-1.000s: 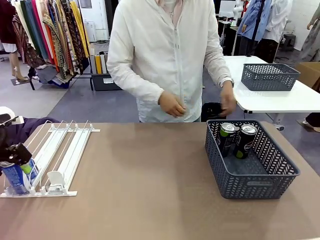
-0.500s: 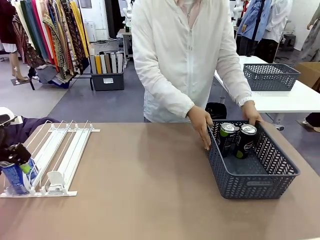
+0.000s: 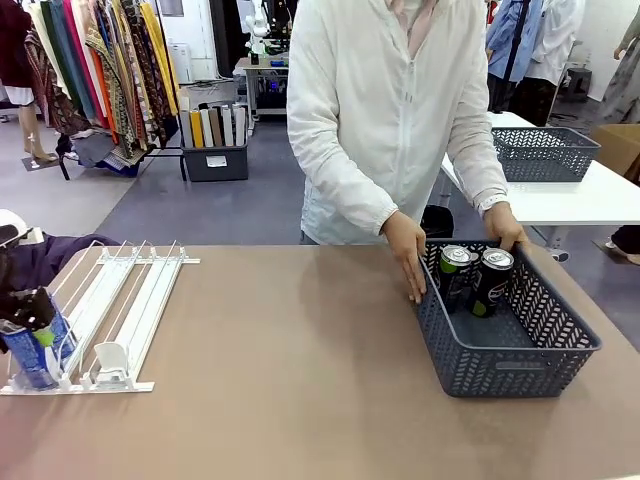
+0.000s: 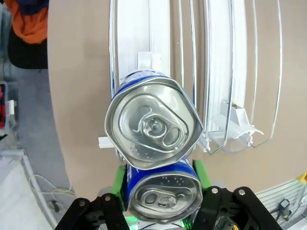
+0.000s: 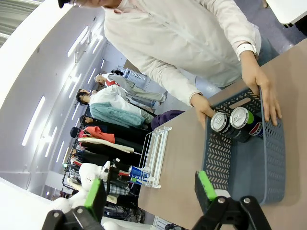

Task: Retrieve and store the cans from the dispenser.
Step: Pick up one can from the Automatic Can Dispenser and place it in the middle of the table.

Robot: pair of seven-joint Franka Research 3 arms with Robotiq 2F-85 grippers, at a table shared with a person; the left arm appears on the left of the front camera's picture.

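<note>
Two blue cans with silver tops stand one behind the other at the front stop of the white dispenser (image 4: 216,72). My left gripper (image 4: 160,176) is shut on the nearer blue can (image 4: 163,196), with a green pad pressed on each side of it. The second blue can (image 4: 153,127) stands just behind it in the same lane. In the front view the left gripper (image 3: 35,312) is at the far left, over a blue can (image 3: 28,355) in the dispenser (image 3: 120,300). Two black cans (image 3: 473,280) stand in the grey basket (image 3: 520,370). My right gripper (image 5: 151,191) hangs open high above the table.
The person stands at the far side with a hand (image 3: 408,255) on the basket's left rim and a hand (image 3: 505,228) on its far rim. A second grey basket (image 3: 540,152) sits on a white table behind. A white pusher paddle (image 3: 110,358) rests in the right-hand lane.
The person stepped right and set both hands on the basket. My left gripper's jaws closed onto the front blue can.
</note>
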